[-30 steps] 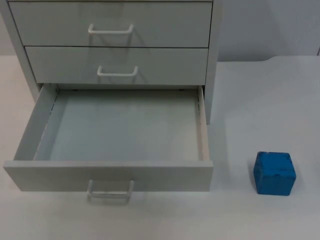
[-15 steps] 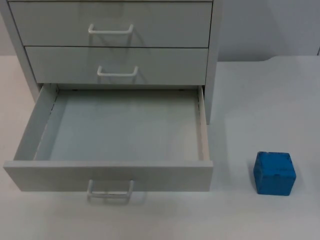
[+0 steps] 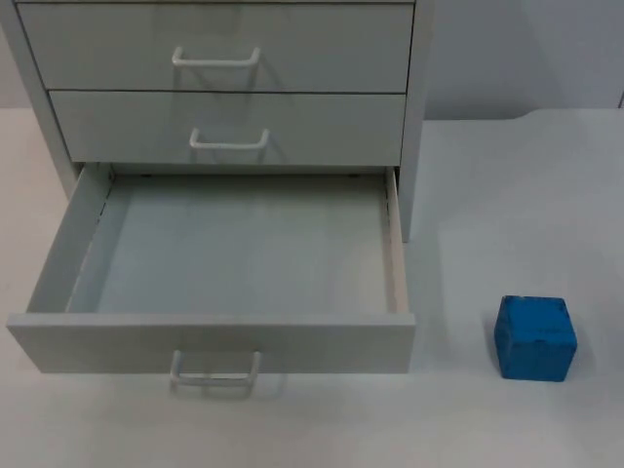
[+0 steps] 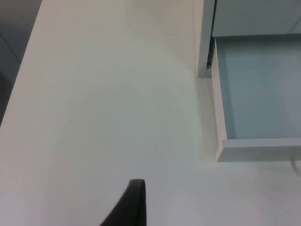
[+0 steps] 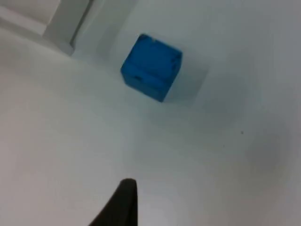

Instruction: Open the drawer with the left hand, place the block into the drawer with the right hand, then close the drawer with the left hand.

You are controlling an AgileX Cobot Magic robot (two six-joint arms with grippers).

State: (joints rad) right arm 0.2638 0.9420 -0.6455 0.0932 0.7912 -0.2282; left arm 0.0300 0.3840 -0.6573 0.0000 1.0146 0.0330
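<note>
The cabinet's bottom drawer [image 3: 210, 343] is pulled far out, and its grey inside holds nothing. Its white handle [image 3: 215, 370] faces the table's front edge. A blue block [image 3: 534, 338] rests on the table to the right of the drawer, well apart from it. The right wrist view has the same blue block [image 5: 151, 67] some way ahead of my right gripper [image 5: 123, 203], which hangs above bare table. My left gripper [image 4: 133, 207] hovers over the table to the left of the open drawer [image 4: 221, 141], touching nothing.
Two shut drawers with white handles, the upper [image 3: 215, 57] and the middle [image 3: 228, 139], sit above the open one in the white cabinet [image 3: 413, 146]. White table top [image 3: 526, 195] stretches right of the cabinet to the grey wall. A dark table edge [image 4: 14, 70] lies left of the left arm.
</note>
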